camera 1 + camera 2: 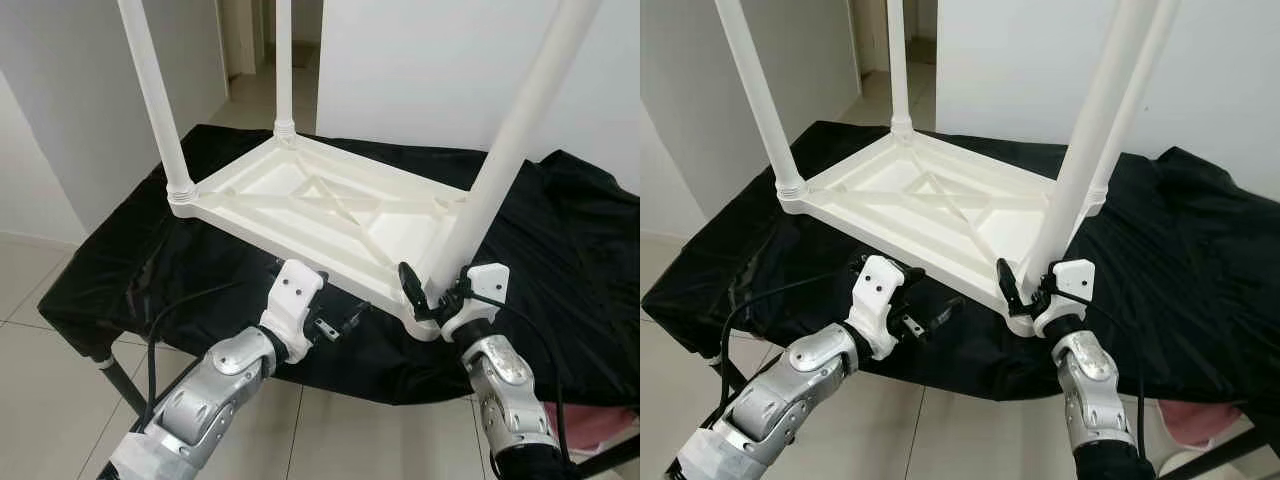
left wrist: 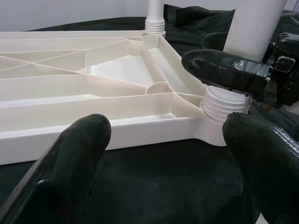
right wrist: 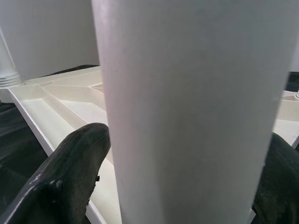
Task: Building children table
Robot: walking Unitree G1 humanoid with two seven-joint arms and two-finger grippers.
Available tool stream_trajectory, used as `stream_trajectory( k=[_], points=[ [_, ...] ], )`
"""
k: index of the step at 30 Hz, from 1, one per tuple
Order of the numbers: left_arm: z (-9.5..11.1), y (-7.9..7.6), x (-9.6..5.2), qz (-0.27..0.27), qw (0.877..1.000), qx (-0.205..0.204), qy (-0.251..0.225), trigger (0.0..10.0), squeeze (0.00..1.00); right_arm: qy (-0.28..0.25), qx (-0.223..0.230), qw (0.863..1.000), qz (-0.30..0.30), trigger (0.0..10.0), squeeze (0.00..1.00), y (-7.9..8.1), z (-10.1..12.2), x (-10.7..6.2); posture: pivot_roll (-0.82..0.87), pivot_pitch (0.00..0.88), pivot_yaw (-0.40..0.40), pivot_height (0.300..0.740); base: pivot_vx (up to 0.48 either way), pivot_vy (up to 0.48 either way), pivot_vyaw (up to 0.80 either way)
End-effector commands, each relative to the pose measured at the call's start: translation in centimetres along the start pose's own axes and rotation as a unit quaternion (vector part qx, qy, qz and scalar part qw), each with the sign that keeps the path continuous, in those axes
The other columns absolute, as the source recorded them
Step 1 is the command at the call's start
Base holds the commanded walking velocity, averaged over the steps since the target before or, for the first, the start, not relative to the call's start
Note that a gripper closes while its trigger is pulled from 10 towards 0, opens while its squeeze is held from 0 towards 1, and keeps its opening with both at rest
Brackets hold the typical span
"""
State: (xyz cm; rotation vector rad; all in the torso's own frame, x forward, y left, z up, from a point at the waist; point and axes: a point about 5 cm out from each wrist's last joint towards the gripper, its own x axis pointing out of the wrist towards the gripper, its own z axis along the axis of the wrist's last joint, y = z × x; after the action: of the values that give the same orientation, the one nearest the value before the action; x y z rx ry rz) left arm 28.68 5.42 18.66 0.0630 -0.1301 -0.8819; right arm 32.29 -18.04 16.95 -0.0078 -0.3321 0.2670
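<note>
A white plastic children's table [image 1: 300,200] lies upside down on a black cloth [image 1: 570,240], its legs pointing up. My right gripper [image 1: 432,295] is shut on the near right leg [image 1: 500,160], just above its ribbed socket; the right wrist view has that leg [image 3: 187,93] between the black fingers [image 3: 70,177]. My left gripper [image 1: 338,325] is open, low in front of the tabletop's near edge and not touching it. In the left wrist view its fingers [image 2: 70,158] frame that edge [image 2: 117,133] and the leg's socket [image 2: 222,105].
The cloth covers a low stand with dark legs [image 1: 120,380] over a tiled floor [image 1: 40,380]. Two more legs rise at the left corner [image 1: 155,100] and the far corner [image 1: 284,60]. Something pink [image 1: 610,425] lies under the stand's right side. White walls stand behind.
</note>
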Motion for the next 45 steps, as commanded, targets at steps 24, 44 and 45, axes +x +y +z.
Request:
stream_trajectory(
  k=[24, 44, 45],
  points=[
    [0.09, 0.06, -0.12, -0.026, 1.000, 0.003, 0.006, 10.0, 0.00, 0.000, 0.002, 1.000, 0.010, 10.0, 0.00, -0.01, -0.42, 0.37, 0.06, 0.105, -0.003, 0.740, 0.000, 0.000, 0.00],
    [0.30, 0.21, -0.20, -0.028, 1.000, 0.003, 0.008, 10.0, 0.00, -0.002, 0.002, 1.000, 0.016, 10.0, 0.00, -0.04, -0.39, 0.51, 0.07, 0.109, -0.001, 0.740, 0.000, 0.000, 0.00],
    [0.29, 0.21, -0.22, -0.029, 1.000, 0.003, 0.009, 10.0, 0.00, -0.002, 0.002, 1.000, 0.017, 10.0, 0.00, -0.03, -0.40, 0.51, 0.07, 0.109, -0.001, 0.740, 0.000, 0.000, 0.00]
  ],
)
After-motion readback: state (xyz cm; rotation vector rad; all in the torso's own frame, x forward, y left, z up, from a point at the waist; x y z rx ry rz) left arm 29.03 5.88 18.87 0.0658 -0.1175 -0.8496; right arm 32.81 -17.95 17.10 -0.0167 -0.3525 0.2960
